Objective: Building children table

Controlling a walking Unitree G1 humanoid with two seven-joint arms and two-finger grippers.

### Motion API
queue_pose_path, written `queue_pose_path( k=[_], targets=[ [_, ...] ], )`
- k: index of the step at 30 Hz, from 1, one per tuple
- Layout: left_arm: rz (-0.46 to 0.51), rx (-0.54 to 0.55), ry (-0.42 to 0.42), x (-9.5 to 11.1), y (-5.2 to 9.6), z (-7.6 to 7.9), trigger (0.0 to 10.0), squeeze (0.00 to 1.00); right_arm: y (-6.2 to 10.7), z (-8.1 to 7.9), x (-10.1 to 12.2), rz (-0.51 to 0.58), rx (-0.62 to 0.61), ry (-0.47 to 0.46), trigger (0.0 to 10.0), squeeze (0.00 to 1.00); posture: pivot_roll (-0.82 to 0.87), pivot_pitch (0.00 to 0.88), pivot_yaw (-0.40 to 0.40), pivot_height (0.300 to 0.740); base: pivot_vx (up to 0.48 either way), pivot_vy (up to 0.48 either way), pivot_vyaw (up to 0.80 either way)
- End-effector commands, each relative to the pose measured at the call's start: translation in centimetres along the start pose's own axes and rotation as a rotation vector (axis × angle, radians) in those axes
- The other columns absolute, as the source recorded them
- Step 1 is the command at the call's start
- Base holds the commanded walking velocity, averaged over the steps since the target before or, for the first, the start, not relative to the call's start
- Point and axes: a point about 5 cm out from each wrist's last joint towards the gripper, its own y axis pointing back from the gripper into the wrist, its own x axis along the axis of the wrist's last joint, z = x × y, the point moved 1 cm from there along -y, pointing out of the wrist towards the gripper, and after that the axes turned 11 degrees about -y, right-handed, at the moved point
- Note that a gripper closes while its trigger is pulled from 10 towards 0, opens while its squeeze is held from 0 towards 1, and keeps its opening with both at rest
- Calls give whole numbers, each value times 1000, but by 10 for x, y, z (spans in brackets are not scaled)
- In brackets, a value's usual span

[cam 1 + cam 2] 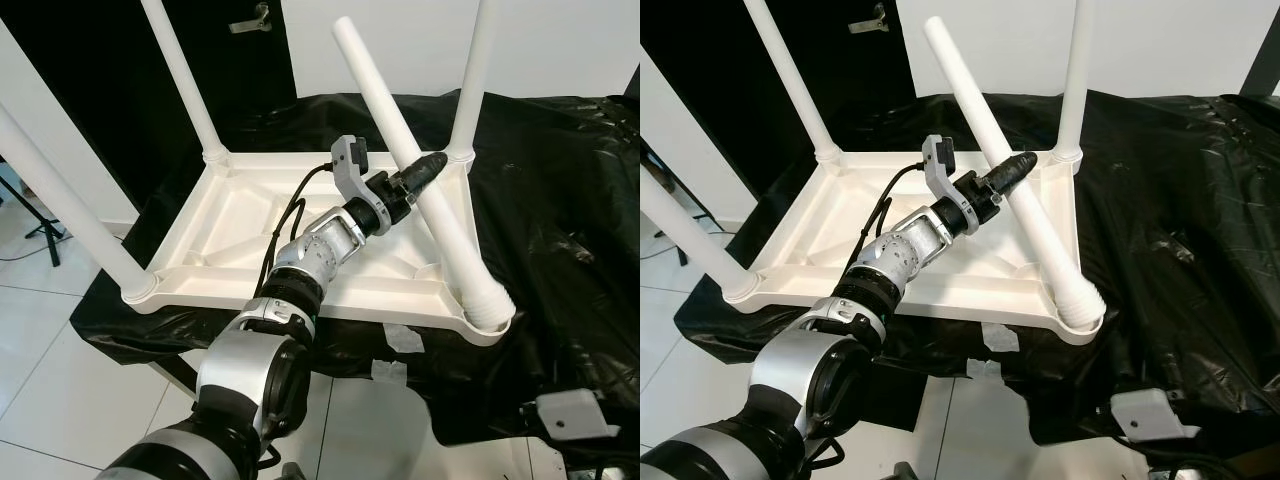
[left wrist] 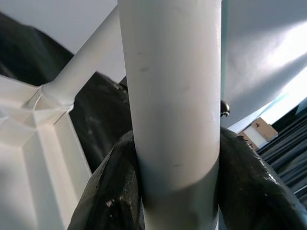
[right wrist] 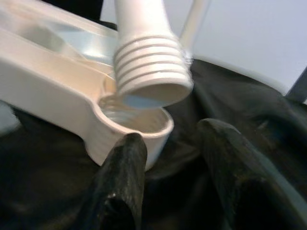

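Left fingers [image 1: 425, 172] pinching tilted table leg [image 1: 420, 170]; right fingers [image 3: 127, 158] spread; black sheet [image 1: 560, 220].

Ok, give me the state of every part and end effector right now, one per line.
Tabletop: upside down on the black sheet.
Three legs: upright in their corner sockets.
Fourth leg: tilted, threaded end at the socket mouth, not seated.
Left end effector: shut on the fourth leg.
Right end effector: open, near the socket, holding nothing.

Three upright legs [image 1: 185, 75] (all white) run past the top or left edge.
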Motion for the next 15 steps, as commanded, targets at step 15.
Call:
queue_pose_path(
  k=[15],
  targets=[
    [64, -196, -176, 6, -12, 41, 0, 0, -67, -8, 104, 121, 295, -426, 10000, 0, -46, 0, 93, 740, 0, 0, 0]
  ],
)
